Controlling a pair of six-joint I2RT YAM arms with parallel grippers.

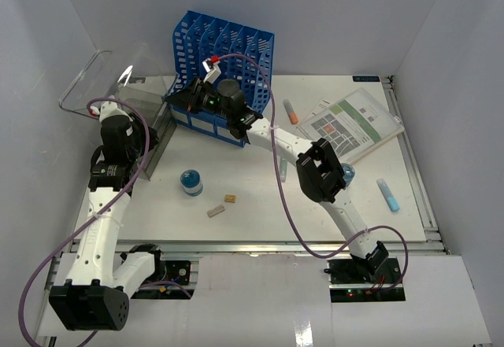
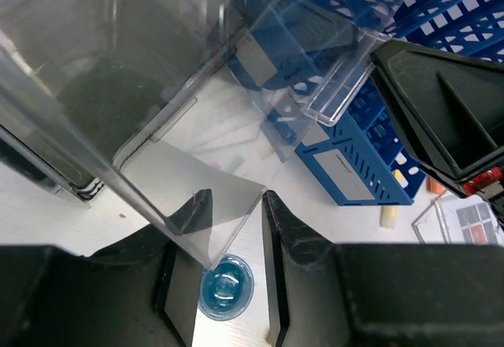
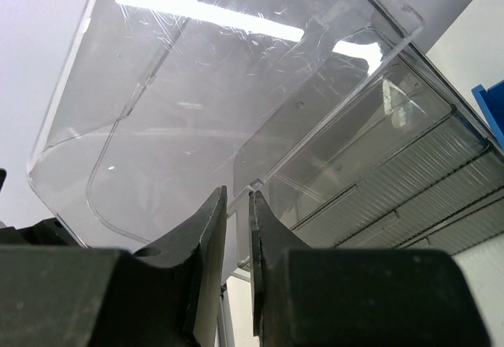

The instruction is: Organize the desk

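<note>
The white desk (image 1: 260, 217) carries a clear plastic box (image 1: 130, 87) with its lid raised at the back left. My left gripper (image 1: 151, 138) is open at the box's front. In the left wrist view (image 2: 236, 215) a corner of a clear panel (image 2: 197, 182) hangs between its spread fingers. My right gripper (image 1: 179, 95) reaches across the blue file rack (image 1: 224, 56) to the box. In the right wrist view (image 3: 238, 199) its jaws are nearly closed on a clear wall edge of the box (image 3: 236, 87).
A blue round lidded cup (image 1: 190, 182) also shows below the left fingers (image 2: 226, 286). Two small blocks (image 1: 222, 205) lie in front of it. An orange marker (image 1: 290, 112), a printed sheet (image 1: 352, 124) and a light blue marker (image 1: 387, 194) lie on the right.
</note>
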